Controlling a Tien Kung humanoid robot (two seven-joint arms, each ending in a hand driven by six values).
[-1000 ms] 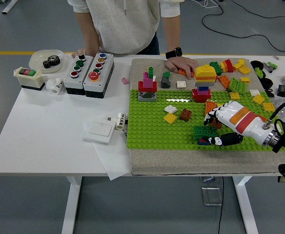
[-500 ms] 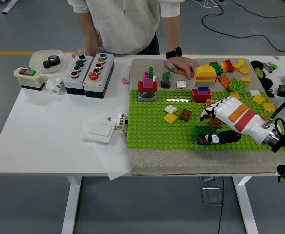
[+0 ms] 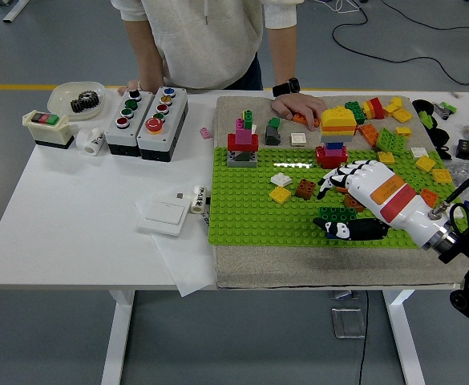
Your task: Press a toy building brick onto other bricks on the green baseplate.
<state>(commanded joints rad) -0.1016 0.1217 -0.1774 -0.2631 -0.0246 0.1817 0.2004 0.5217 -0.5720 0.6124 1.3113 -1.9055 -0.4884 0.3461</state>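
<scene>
The right hand (image 3: 348,200) reaches in from the table's right edge over the green baseplate (image 3: 250,210), palm down, its white fingers (image 3: 336,174) curled forward and the black thumb (image 3: 348,230) stretched out along the plate's near edge. Under the palm a dark green brick (image 3: 336,214) and a brown one beside it show between thumb and fingers; whether the hand actually grips either cannot be told, as the palm hides the contact. Just left of the fingertips, near the plate's middle, sit a brown brick (image 3: 305,189), a yellow brick (image 3: 280,194) and a white brick (image 3: 281,180), close together. Toward the plate's far edge stands a red stack (image 3: 331,152) with a yellow-and-orange block (image 3: 338,122) on top of it, and near the far left corner a red, pink and green tower (image 3: 243,141). Loose bricks (image 3: 390,138) are scattered across the mat's far right corner. A person stands at the table's far side, one hand (image 3: 298,106) resting flat on the mat's far edge. At the table's far left are three button boxes (image 3: 146,112) and a white bowl (image 3: 75,99).
</scene>
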